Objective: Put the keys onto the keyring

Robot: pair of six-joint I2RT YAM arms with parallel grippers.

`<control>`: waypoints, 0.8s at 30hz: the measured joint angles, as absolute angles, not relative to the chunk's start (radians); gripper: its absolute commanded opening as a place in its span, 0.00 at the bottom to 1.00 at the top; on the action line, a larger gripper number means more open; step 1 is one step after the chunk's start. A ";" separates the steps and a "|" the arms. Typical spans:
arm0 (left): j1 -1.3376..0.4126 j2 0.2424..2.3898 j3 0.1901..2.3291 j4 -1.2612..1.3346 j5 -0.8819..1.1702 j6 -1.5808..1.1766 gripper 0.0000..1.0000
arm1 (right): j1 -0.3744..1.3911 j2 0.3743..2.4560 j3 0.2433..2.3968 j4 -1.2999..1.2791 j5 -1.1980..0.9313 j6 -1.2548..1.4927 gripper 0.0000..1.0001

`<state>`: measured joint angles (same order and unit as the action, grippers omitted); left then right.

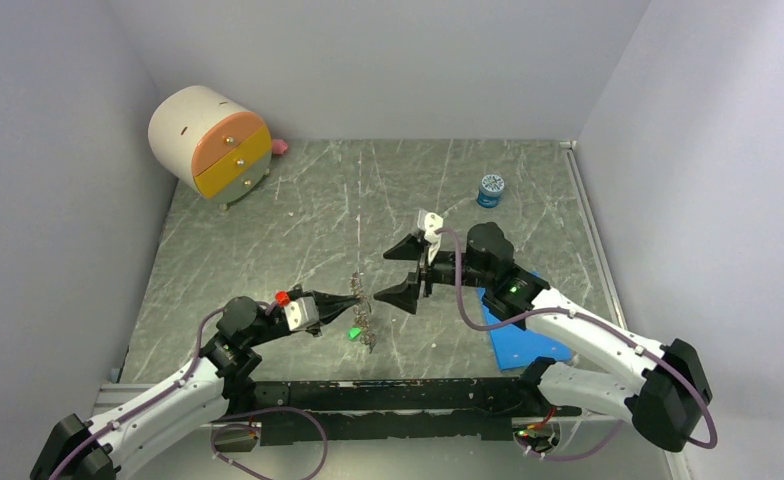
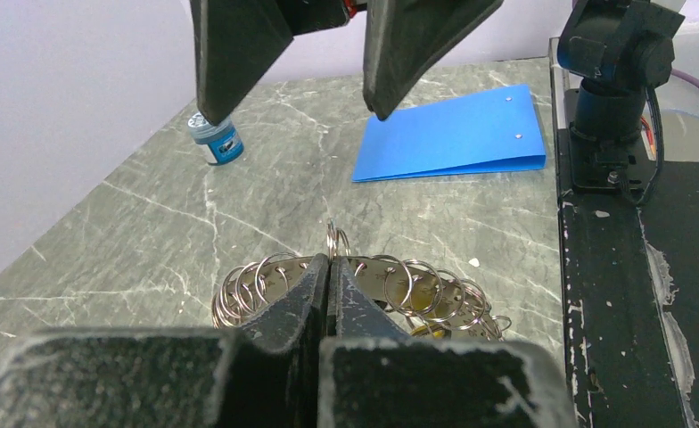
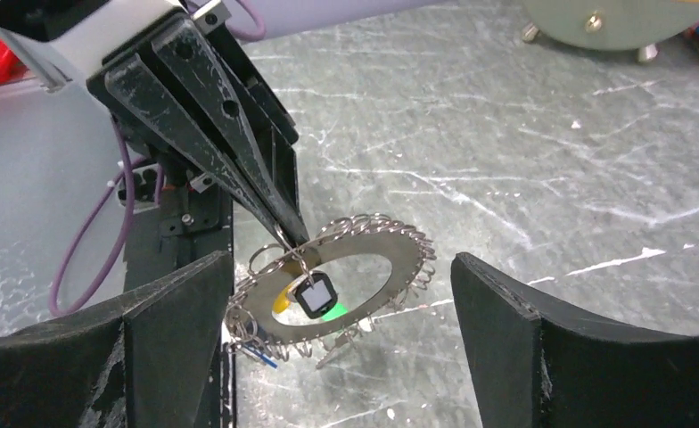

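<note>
left gripper pinches the keyring, a black key hanging on it; right gripper is spread near it; green key is on the keyring too.

My left arm reaches low toward the middle, and the left gripper is pinched tight on the edge of the keyring (fingertips meeting, no gap). My right arm bends in from the opposite side; the right gripper faces the left one, jaws spread wide, holding nothing.
</note>
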<state>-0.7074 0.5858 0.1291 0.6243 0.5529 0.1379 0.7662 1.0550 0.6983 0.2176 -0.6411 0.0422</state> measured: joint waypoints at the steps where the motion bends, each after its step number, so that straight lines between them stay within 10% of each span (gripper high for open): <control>1: -0.707 0.586 0.129 0.624 0.554 0.138 0.03 | 0.766 1.050 0.698 0.223 -0.640 0.040 0.99; 12: -0.707 0.573 0.129 0.623 0.583 0.142 0.03 | 0.764 1.054 0.577 0.470 -0.819 -0.062 0.99; 18: -0.707 0.571 0.129 0.624 0.599 0.142 0.02 | 0.769 1.129 0.608 0.507 -0.930 -0.079 0.38; 24: -0.707 0.574 0.129 0.628 0.610 0.141 0.02 | 0.776 1.230 0.653 0.534 -1.000 -0.039 0.27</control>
